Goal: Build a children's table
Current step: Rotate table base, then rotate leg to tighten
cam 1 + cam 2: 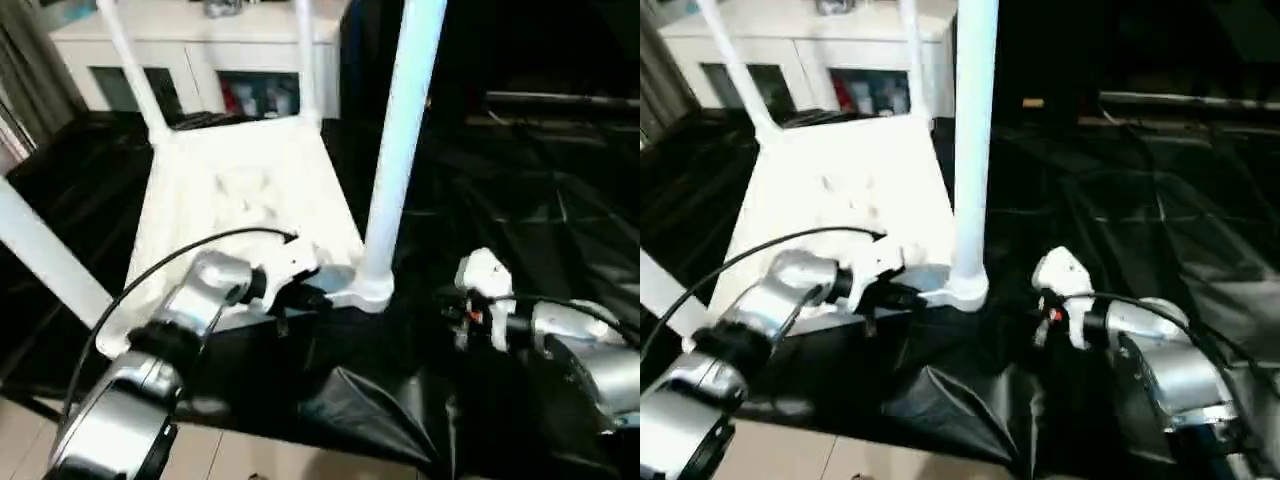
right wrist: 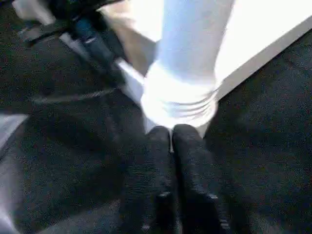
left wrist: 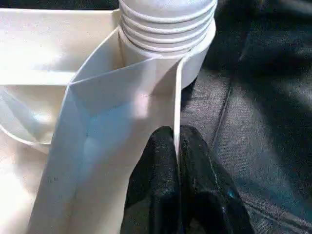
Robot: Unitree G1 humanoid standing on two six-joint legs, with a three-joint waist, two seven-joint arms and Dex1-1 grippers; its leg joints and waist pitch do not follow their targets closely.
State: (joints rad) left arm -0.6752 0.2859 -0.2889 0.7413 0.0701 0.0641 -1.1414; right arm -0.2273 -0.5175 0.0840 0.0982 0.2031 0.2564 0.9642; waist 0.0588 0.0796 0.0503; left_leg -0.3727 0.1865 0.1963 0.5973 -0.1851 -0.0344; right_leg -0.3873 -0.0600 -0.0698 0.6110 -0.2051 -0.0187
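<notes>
You're looking at the children's table (image 1: 235,195) lying upside down on the black-draped counter (image 1: 520,220), ribbed underside up, w/ legs standing up out of its corner sockets.

Head cams: your left gripper (image 1: 310,297) is sitting at the near edge of the tabletop, right beside the near-right leg (image 1: 398,140) and its socket (image 1: 368,288). Your right gripper (image 1: 1043,318) is hovering low over the counter, just to the right of that same socket, apart from it. Three more legs are showing: one far-left (image 1: 130,65), one far-right (image 1: 306,60), one near-left (image 1: 45,255) leaning out toward the pic edge. A white cabinet (image 1: 190,50) w/ glass doors is standing behind the counter.

Left wrist cam is giving you what the head cams aren't: the two black fingers (image 3: 153,180) are pinching a thin upright rib (image 3: 176,102) of the table's rim, one finger each side, clamped on it. Straight ahead of the fingertips the leg's ribbed collar (image 3: 165,24) is seated in the socket.

Right wrist cam: the fingers (image 2: 187,161) are pressed together, nothing between them, tips just short of the socket base (image 2: 180,105); can't tell if they're touching it. Beyond the socket, to one side of the fingertips, the left gripper (image 2: 92,41) is showing as a dark shape against the table edge.
</notes>
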